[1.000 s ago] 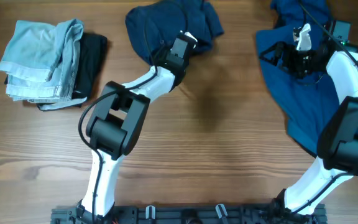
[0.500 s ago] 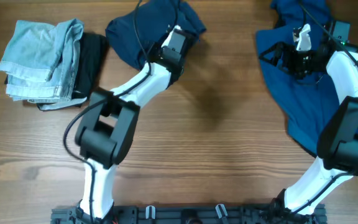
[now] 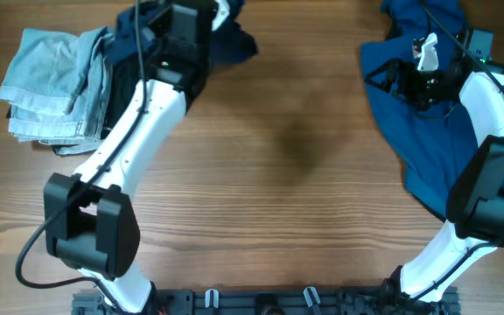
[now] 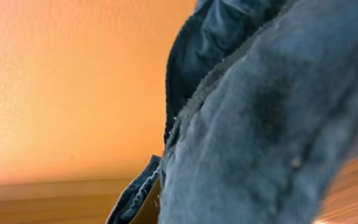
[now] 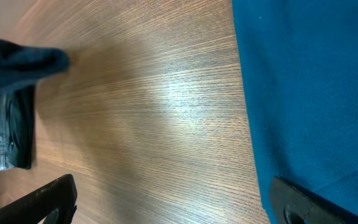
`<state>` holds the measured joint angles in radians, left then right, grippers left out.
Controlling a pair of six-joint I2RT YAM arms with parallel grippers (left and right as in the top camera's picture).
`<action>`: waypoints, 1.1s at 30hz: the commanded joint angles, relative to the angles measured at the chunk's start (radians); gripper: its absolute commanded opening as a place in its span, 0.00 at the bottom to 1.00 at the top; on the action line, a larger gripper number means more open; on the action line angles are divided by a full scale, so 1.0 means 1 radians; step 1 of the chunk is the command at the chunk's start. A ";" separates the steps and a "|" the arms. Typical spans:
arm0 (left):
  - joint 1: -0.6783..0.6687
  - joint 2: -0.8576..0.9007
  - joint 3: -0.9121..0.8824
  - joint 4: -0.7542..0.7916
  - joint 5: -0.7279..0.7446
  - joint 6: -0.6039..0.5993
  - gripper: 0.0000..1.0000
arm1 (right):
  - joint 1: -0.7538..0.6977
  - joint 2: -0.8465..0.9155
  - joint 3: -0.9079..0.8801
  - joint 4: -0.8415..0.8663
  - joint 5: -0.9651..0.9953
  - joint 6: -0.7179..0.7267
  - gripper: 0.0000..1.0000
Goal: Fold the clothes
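Observation:
My left gripper [image 3: 198, 17] is at the far edge of the table, shut on a bunched dark navy garment [image 3: 231, 42] that hangs next to the pile. In the left wrist view that navy cloth [image 4: 278, 124] fills the right side and hides the fingers. The pile holds a folded pale blue denim piece [image 3: 55, 83] on a black piece [image 3: 122, 87]. A second blue garment [image 3: 418, 140] lies spread at the right. My right gripper [image 3: 385, 77] hovers at its left edge, open, one finger [image 5: 316, 202] over the blue cloth [image 5: 309, 81], the other finger [image 5: 42, 199] over bare wood.
Brown wooden table [image 3: 296, 192] lies between the two arms. The right wrist view shows the held navy cloth [image 5: 17, 59] and the denim and black pile [image 5: 5, 137] far across the table. The arm bases stand along the near edge.
The left arm has swung left and toward the far edge, carrying the navy garment up next to the denim pile. The right arm and its garment have not moved.

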<state>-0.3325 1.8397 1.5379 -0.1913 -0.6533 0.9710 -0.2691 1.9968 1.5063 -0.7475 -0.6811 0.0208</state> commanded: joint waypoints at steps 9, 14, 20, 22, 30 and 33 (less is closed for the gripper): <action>0.204 -0.048 0.003 0.256 0.027 0.342 0.04 | 0.016 0.006 0.019 -0.001 -0.028 -0.018 1.00; 0.353 -0.064 0.003 0.252 0.233 0.342 0.04 | 0.016 0.006 0.019 -0.016 -0.028 -0.018 1.00; 0.504 -0.064 0.003 0.234 0.608 0.328 0.04 | 0.018 0.006 0.019 -0.024 -0.028 0.021 0.99; 0.547 -0.064 0.003 0.233 0.681 0.322 0.04 | 0.021 0.006 0.019 -0.024 -0.028 0.034 1.00; 0.722 -0.060 0.003 0.233 0.931 0.321 0.04 | 0.060 0.006 0.019 -0.023 -0.027 0.040 1.00; 0.775 -0.048 0.003 0.229 0.933 0.256 0.04 | 0.079 0.006 0.019 -0.018 -0.027 0.057 1.00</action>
<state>0.3878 1.8286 1.5352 0.0277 0.1978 1.2922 -0.2089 1.9968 1.5063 -0.7704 -0.6811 0.0551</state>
